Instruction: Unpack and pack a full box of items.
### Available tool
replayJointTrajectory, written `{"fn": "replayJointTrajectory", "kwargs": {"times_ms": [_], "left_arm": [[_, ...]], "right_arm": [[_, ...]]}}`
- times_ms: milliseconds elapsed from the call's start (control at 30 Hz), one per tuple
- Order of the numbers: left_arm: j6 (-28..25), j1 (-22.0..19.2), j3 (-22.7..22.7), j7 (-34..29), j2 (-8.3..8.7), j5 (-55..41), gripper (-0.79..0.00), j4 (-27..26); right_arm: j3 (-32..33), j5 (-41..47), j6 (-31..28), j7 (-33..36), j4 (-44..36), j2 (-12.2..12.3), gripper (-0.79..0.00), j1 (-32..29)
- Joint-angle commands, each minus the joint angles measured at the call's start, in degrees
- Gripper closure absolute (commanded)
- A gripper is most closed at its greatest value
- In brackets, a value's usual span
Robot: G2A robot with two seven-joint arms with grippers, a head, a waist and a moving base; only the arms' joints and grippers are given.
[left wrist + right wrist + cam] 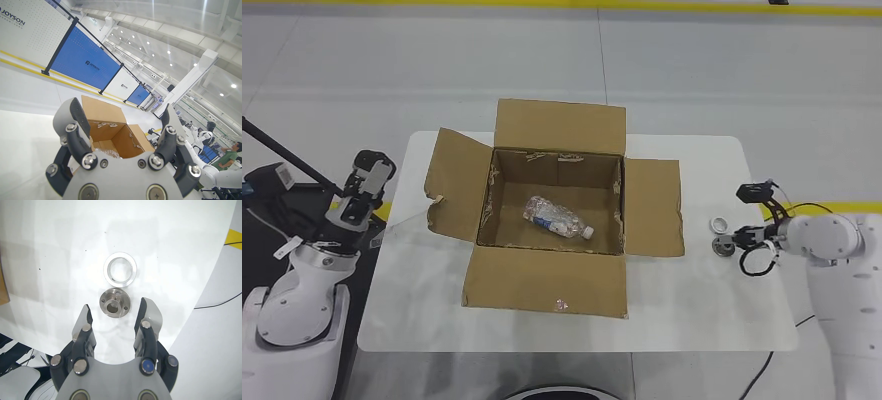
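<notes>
Table (692, 300) carries the open cardboard box (542, 285) at centre, flaps spread; left gripper (122, 106) gapes wide and empty off its left side, right gripper (115, 303) spread wide, empty, near the right edge; plastic bottle (557, 218) lies inside; below the right gripper, flanged hub (122, 294) just beside metal ring (119, 269)

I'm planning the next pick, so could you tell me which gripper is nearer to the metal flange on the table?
Right. The right gripper, open, hovers right at the metal flange; the left gripper is across the table, beyond the cardboard box.
</notes>
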Motion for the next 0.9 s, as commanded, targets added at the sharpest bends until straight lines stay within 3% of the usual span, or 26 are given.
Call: {"fn": "replayJointTrajectory", "kwargs": {"times_ms": [0,867], "left_arm": [[0.0,0.1,-0.1,0.0,0.01,0.0,-0.785,0.0],[-0.7,1.2,-0.6,0.5,0.07,-0.2,-0.785,-0.3]], "right_arm": [[-0.7,0.0,0.0,0.0,1.1,0.0,-0.403,0.8],[-6.3,-1.3,2.9,-0.1,-0.5,0.9,-0.299,0.4]]}}
